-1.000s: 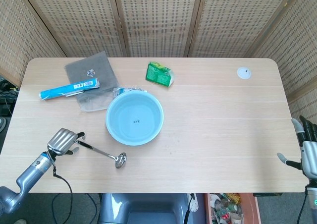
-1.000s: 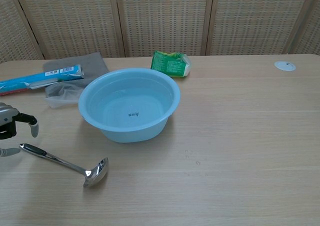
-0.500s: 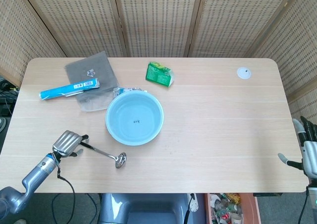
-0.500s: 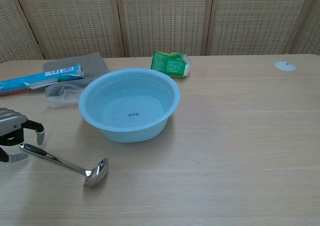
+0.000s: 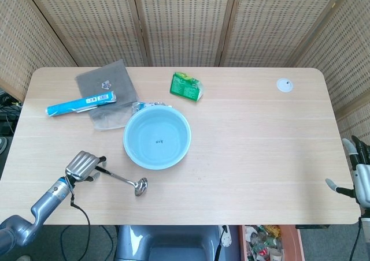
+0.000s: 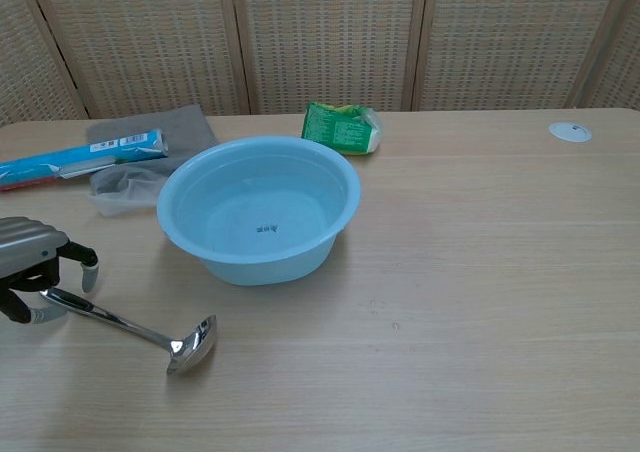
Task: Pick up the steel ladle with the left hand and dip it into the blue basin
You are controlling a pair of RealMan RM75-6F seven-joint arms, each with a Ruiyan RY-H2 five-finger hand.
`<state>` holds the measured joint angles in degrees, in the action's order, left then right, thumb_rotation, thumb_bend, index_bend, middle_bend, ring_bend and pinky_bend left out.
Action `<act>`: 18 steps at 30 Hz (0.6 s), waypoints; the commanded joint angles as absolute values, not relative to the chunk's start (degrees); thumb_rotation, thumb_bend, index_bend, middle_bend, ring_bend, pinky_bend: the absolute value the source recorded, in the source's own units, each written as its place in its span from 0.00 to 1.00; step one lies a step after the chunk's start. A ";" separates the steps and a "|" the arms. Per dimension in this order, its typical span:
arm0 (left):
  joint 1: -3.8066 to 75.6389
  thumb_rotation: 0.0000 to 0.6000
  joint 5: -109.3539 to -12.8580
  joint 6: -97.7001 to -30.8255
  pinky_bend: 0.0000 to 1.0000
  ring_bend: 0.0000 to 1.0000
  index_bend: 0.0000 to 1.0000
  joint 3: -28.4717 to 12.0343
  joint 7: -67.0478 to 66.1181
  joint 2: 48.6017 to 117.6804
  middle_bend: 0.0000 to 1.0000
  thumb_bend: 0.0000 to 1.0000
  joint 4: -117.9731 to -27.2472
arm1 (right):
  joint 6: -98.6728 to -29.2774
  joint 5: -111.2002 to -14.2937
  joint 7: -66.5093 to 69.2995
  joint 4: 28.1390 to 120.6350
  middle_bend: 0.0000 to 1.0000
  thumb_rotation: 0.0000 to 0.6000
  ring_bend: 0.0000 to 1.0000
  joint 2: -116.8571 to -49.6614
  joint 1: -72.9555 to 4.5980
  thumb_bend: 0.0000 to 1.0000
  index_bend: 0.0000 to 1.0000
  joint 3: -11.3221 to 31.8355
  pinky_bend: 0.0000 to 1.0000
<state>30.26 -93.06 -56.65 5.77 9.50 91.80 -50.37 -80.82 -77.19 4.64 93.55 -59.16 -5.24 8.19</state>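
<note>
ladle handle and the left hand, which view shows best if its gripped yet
The chest view: from the side, the left hand arches over the steel ladle's dark handle end, fingers curled either side, closure unclear. The head view shows only the hand's back covering that end.

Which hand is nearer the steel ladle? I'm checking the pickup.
Left. The left hand is at the steel ladle handle; the right hand sits at the table's right edge.

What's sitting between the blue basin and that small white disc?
Nothing: between the blue plastic basin and the small white disc the head view shows bare wooden table.
</note>
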 commanded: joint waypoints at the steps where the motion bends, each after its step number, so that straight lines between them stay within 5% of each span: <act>1: 30.56 1.00 -92.93 -55.95 1.00 0.97 0.47 5.94 8.59 92.08 1.00 0.35 -50.56 | -80.89 -77.15 4.91 93.52 0.00 1.00 0.00 -59.06 -5.17 0.00 0.00 8.22 0.00; 18: 31.21 1.00 -92.06 -54.96 1.00 0.97 0.48 6.05 7.78 93.25 1.00 0.35 -49.94 | -80.97 -77.33 5.98 93.45 0.00 1.00 0.00 -58.68 -5.04 0.00 0.00 8.15 0.00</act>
